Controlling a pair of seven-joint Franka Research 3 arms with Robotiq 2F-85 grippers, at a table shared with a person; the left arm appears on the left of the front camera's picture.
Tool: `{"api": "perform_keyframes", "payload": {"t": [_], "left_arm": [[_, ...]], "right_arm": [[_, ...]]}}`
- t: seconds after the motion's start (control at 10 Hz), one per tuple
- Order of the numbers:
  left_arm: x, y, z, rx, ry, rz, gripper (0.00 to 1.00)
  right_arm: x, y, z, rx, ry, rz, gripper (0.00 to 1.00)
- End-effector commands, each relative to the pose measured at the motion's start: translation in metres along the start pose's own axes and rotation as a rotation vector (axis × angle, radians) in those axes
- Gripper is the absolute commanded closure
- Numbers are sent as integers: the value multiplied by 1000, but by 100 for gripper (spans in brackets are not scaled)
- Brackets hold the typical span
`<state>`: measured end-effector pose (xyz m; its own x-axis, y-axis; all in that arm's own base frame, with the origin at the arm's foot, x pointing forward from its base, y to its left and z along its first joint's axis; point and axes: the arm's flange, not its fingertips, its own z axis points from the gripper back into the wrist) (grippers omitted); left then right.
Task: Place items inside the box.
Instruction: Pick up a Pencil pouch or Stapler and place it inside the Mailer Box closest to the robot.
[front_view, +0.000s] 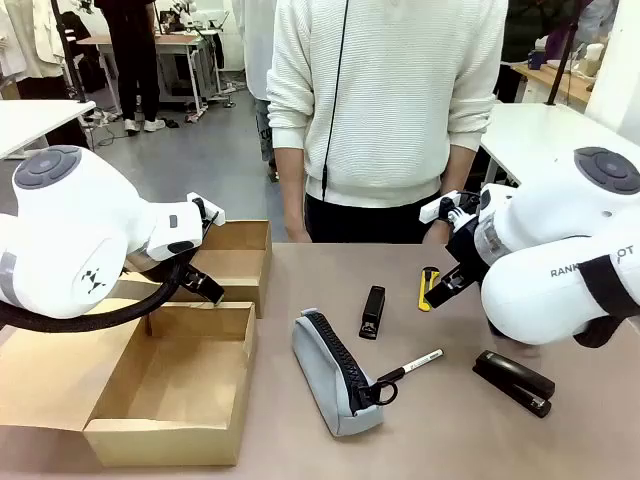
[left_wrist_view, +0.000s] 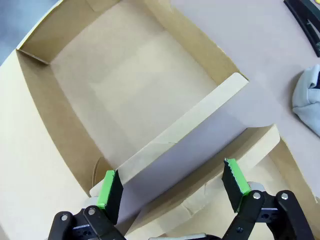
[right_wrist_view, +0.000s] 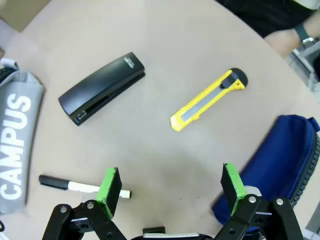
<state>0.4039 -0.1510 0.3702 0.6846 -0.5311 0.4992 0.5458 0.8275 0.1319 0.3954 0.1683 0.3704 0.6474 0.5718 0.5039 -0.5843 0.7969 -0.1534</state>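
The left gripper (left_wrist_view: 172, 187) is held spread wide above the box (left_wrist_view: 125, 75). The right gripper (right_wrist_view: 172, 192) is likewise spread, nothing pinched, with cutter (right_wrist_view: 207, 100), stapler (right_wrist_view: 102, 89) and pen (right_wrist_view: 82, 186) seen below.

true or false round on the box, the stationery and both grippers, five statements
1. The box holds no items. True.
2. The yellow cutter lies in the box. False: it lies on the table.
3. The right gripper is open and empty. True.
4. The left gripper grips the grey pouch. False: it is open; the pouch lies on the table.
5. The pen is inside the pouch. False: it lies beside it.
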Motion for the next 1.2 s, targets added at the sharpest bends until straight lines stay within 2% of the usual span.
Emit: {"api": "perform_keyframes", "payload": {"t": [0.0, 1.1], "left_arm": [[0, 0, 0, 0, 0, 0, 0], [0, 0, 0, 0, 0, 0, 0]], "right_arm": [[0, 0, 0, 0, 0, 0, 0], [0, 0, 0, 0, 0, 0, 0]]}}
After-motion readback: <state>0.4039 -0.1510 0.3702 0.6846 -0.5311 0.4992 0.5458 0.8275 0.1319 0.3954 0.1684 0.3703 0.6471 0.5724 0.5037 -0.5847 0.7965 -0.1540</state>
